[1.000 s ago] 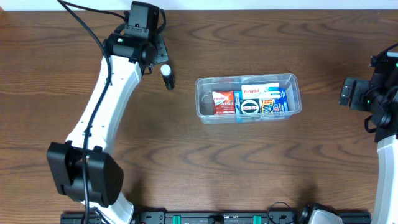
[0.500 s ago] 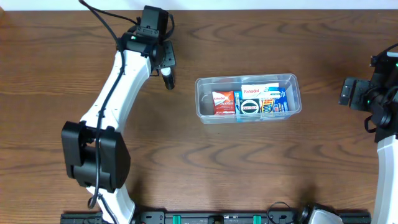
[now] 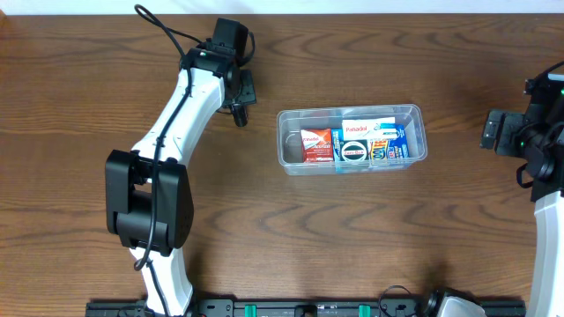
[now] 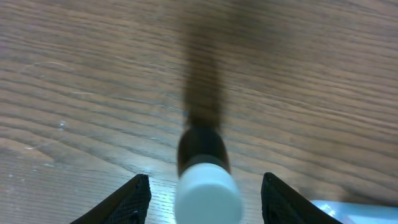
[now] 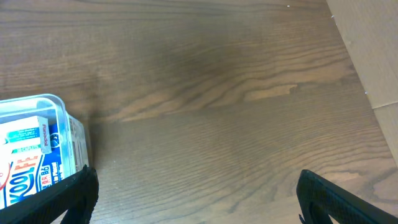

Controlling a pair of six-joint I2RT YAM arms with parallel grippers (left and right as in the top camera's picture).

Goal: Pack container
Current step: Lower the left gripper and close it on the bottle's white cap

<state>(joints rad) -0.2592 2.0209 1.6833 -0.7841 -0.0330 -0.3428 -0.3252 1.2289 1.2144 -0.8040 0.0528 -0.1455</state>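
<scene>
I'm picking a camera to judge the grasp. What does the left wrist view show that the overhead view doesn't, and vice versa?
Left wrist only: gaps either side of the white-capped tube inside the open left pincer. Overhead only: the whole container holding medicine boxes, and the right arm. Both: the tube and wooden table.

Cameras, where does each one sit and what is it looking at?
Overhead: above the table, facing straight down; shows the tub, left arm and right arm.
Left wrist: on the left arm, facing down at a white-capped tube; left fingertips show.
Right wrist: on the right arm, facing down at bare wood; right fingertips show.
Shared: overhead and right wrist both show the tub.
</scene>
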